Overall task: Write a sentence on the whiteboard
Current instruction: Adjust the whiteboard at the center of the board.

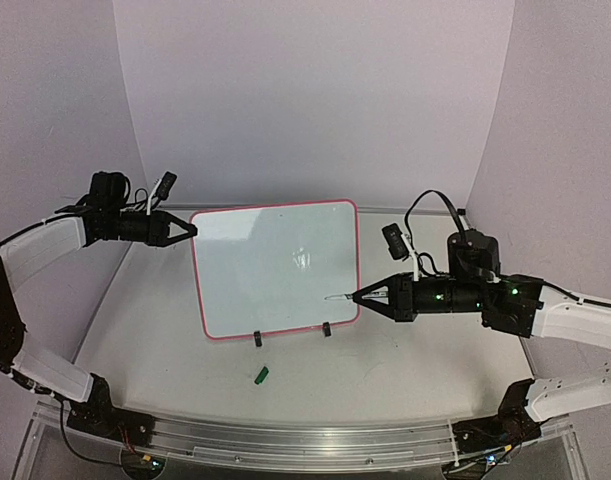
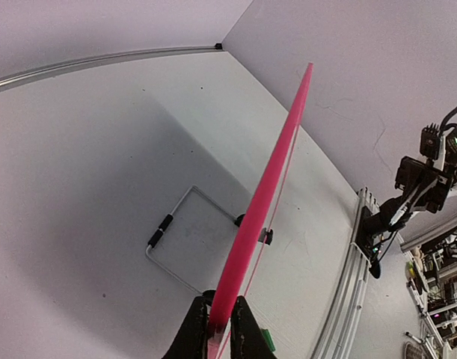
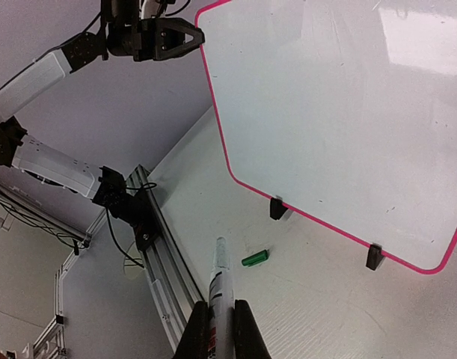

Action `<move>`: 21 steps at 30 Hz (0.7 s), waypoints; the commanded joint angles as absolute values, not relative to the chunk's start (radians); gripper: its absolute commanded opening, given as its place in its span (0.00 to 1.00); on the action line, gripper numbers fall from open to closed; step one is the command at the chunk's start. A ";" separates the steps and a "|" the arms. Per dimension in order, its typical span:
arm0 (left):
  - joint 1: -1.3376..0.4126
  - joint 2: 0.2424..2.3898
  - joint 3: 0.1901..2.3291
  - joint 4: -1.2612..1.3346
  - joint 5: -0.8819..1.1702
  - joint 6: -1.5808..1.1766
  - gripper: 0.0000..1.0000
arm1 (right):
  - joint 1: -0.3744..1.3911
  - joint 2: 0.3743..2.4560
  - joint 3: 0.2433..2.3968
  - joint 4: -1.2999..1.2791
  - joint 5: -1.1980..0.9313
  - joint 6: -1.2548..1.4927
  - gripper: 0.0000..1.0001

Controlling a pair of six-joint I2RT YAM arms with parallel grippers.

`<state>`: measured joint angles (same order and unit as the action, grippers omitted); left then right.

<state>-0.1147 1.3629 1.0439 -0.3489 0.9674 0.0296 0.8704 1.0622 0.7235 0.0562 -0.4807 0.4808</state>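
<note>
**On the table: left gripper point(image 1: 190, 230) pinching the whiteboard point(image 1: 265, 280), marker point(image 1: 337, 297) held at its right**

At the far left, the left arm reaches in from the side. Its gripper meets the whiteboard at the upper left corner. In the left wrist view the two black fingers point(image 2: 192, 329) are closed on the pink frame, one on each side, with the frame running edge-on away from them. A bent wire stand point(image 2: 172, 228) lies on the table point(image 1: 385, 370) behind the whiteboard.

The whiteboard stands near the middle of the table on two small black clip feet point(image 1: 257, 339), its glossy white face towards the arms. Its pink-red frame has rounded corners.

In front of the whiteboard, nearer the arm bases, a small green cap point(image 1: 262, 375) lies on the table, apart from the feet.

To the right, the right gripper point(image 1: 370, 294) is clamped on a white marker that points left, towards the lower right part of the whiteboard. From above, the marker's tip overlaps the face just inside the right edge of the frame, and contact cannot be judged there. In the right wrist view the tip shows against the table, apart from the frame, with the cap just to the right of it.
</note>
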 commanded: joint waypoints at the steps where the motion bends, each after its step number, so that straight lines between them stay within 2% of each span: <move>1: -0.113 1.308 1.006 -0.360 1.000 0.020 0.07 | 0.879 1.070 0.727 0.101 -0.482 0.479 0.00; 8: -0.114 1.228 0.936 -0.357 1.007 -0.020 0.04 | 0.888 1.089 0.733 0.107 -0.478 0.480 0.00; 16: -0.117 1.151 0.888 -0.410 0.977 -0.016 0.05 | 0.910 1.135 0.748 0.127 -0.474 0.483 0.00; 19: -0.117 1.156 0.902 -0.441 0.934 -0.016 0.11 | 0.925 1.152 0.766 0.134 -0.470 0.481 0.00; 21: -0.116 1.164 0.909 -0.457 0.905 -0.017 0.21 | 0.934 1.157 0.773 0.143 -0.466 0.481 0.00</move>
